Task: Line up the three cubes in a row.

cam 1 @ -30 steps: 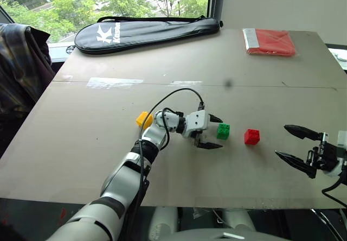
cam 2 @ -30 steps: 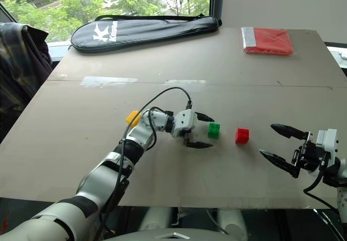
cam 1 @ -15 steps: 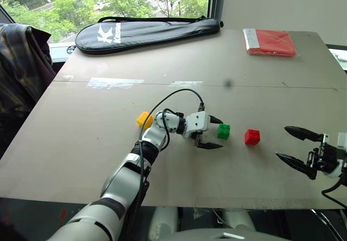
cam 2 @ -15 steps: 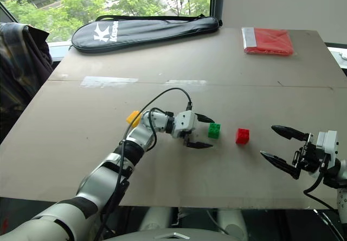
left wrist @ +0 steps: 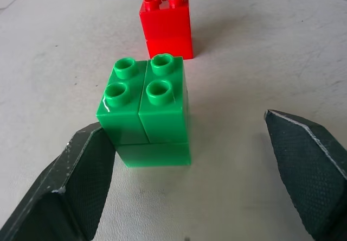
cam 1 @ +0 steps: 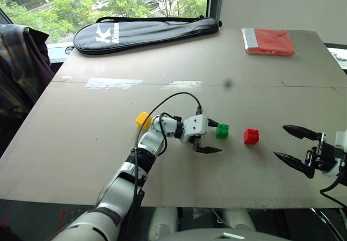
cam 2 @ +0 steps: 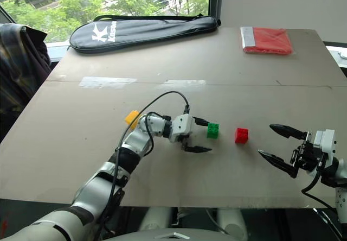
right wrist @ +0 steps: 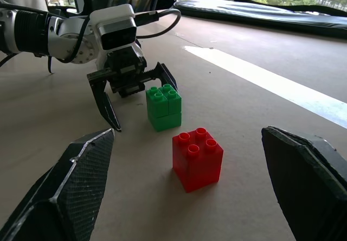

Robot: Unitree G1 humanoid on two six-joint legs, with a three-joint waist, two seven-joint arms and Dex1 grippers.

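Three studded cubes stand on the beige table (cam 1: pixel 97 143): yellow (cam 1: pixel 142 120) at the left, green (cam 1: pixel 222 131) in the middle, red (cam 1: pixel 251 136) to its right. My left gripper (cam 1: pixel 212 137) is open and points right at the green cube (left wrist: pixel 149 111), which sits between its fingertips (left wrist: pixel 81 181), close against one of them. The red cube (left wrist: pixel 167 21) stands just beyond. My right gripper (cam 1: pixel 282 141) hovers open to the right of the red cube (right wrist: pixel 198 157), nothing in it. The yellow cube lies behind my left forearm.
A black racket bag (cam 1: pixel 146 32) lies along the far edge of the table. A flat red packet (cam 1: pixel 269 41) is at the far right corner. A strip of clear tape (cam 1: pixel 114 83) crosses the middle. Plaid cloth (cam 1: pixel 19 67) hangs off the left side.
My left forearm has swung a little lower and nearer to me; its gripper stays at the green cube. The cubes and the right gripper have not moved.
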